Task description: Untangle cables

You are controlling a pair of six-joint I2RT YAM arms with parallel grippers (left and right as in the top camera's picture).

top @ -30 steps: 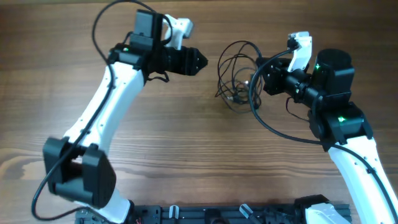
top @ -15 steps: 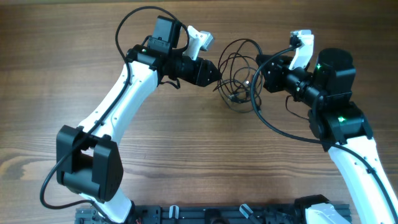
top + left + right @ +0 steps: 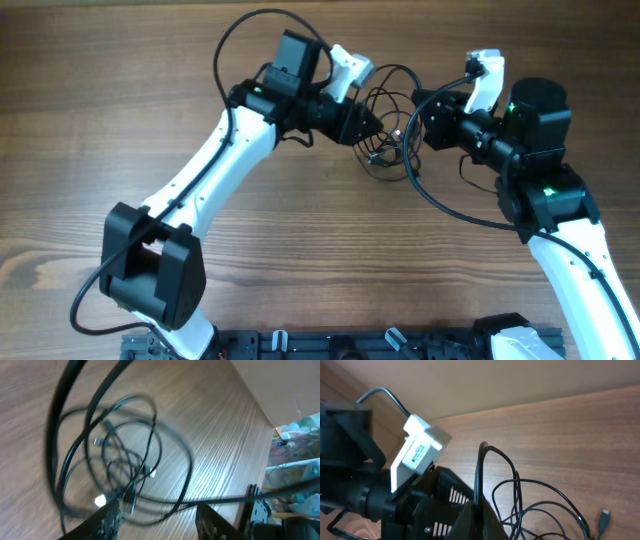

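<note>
Tangled cables (image 3: 385,105) hang toward 12 o'clock above counter (image 3: 300,240). Left fingers (image 3: 366,125) part-spread at tangle's 9 o'clock edge, gripping nothing. Right fingers (image 3: 418,120) pinched on one strand, 3 o'clock side.

The cables (image 3: 385,118) are thin black cords with small silvery plugs, tangled in a loose bunch of overlapping loops hanging over the wooden table (image 3: 300,240).

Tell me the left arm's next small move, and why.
Probably close the left gripper on the strands of the cables lying between its open jaws. The right gripper is shut on another strand, so a second grip would let the arms draw the loops apart.
</note>
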